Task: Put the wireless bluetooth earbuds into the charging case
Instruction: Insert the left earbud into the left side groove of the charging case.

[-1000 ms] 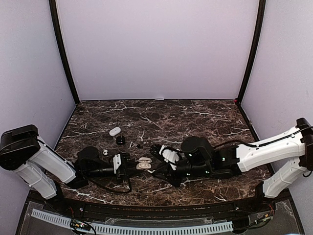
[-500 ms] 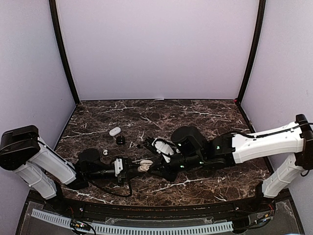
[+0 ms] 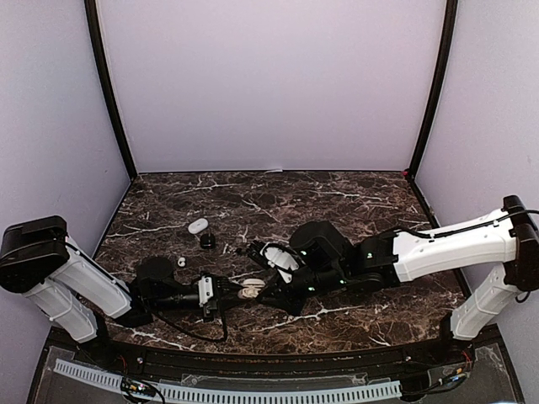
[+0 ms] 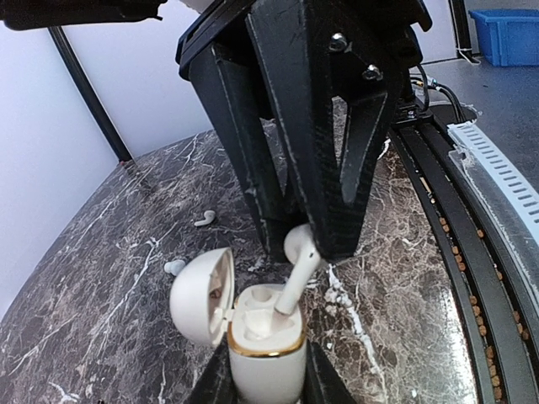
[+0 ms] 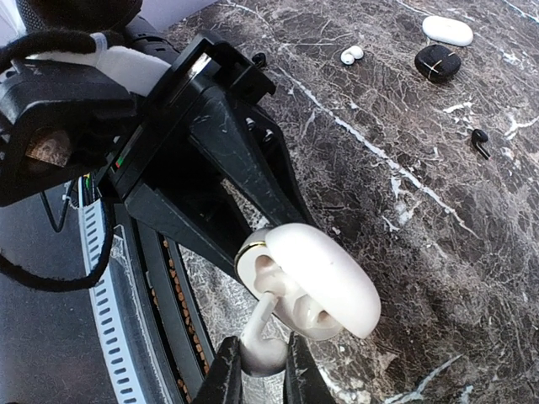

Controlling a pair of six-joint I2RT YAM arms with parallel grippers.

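Top view: both grippers merge into one dark clump mid-table, jaws unreadable there, so go by the wrist cams. L gripper (image 4: pixel 265 383), fingers cut off at frame bottom, is clamped narrow round the case (image 4: pixel 266 353), which stands upright with its lid (image 4: pixel 202 295) flipped open to the side. R gripper (image 5: pixel 263 364), tips barely in frame, is pinched tight on the bulb end of a white bud (image 4: pixel 295 252). The stem slants down into the case's socket; depth can't tell. Farther out on the marble table (image 5: pixel 404 219): loose white bud (image 4: pixel 204 218), black case (image 5: pixel 438 61), white case (image 5: pixel 447 29), tiny black bud (image 5: pixel 480 141).
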